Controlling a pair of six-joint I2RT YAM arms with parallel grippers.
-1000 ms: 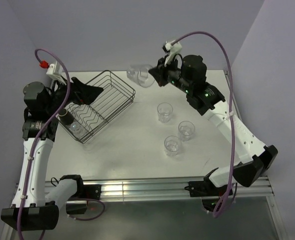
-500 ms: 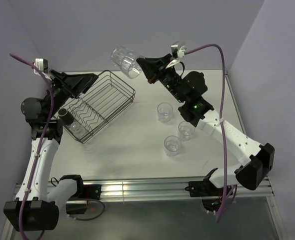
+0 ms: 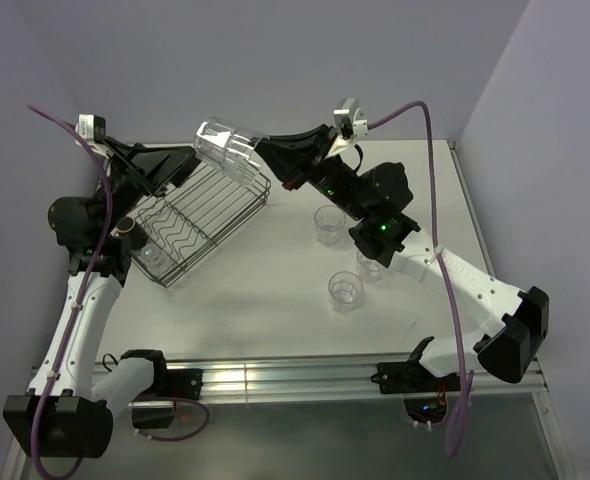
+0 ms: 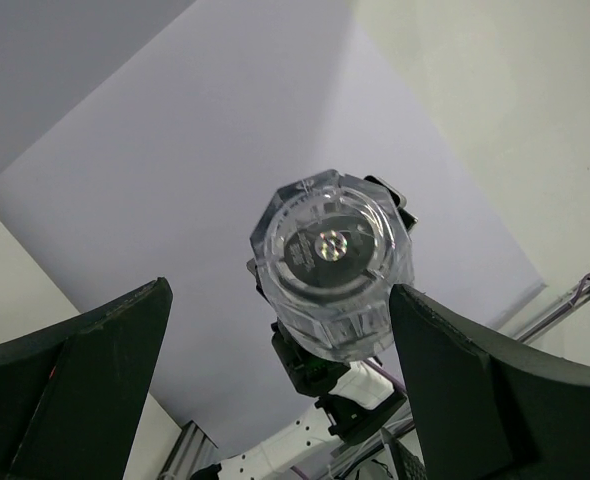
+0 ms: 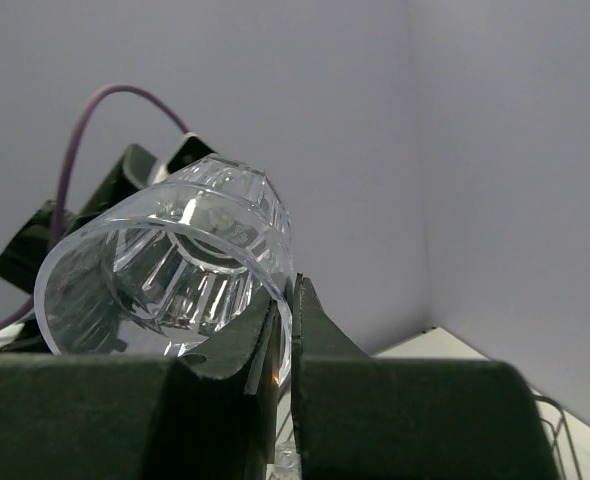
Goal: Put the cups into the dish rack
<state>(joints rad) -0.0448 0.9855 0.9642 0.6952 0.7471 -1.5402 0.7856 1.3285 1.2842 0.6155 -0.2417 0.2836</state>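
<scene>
Two robot arms meet in the air above a table (image 3: 275, 290). We see the right pincer (image 3: 262, 151) clamped on the rim of a clear ribbed tumbler (image 3: 224, 148), one finger (image 5: 225, 355) inside the mouth and one outside. The tumbler lies tipped on its side, with its base pointing toward the left pincer (image 3: 182, 162). That pincer is spread wide and does not touch the tumbler. Below both pincers sits the black wire dish rack (image 3: 237, 213), holding a dark mug (image 3: 130, 229) and another glass (image 3: 153, 256) beneath the left pincer's wrist. Below and to the right of the right pincer, three glasses (image 3: 329, 224) stand on the table.
</scene>
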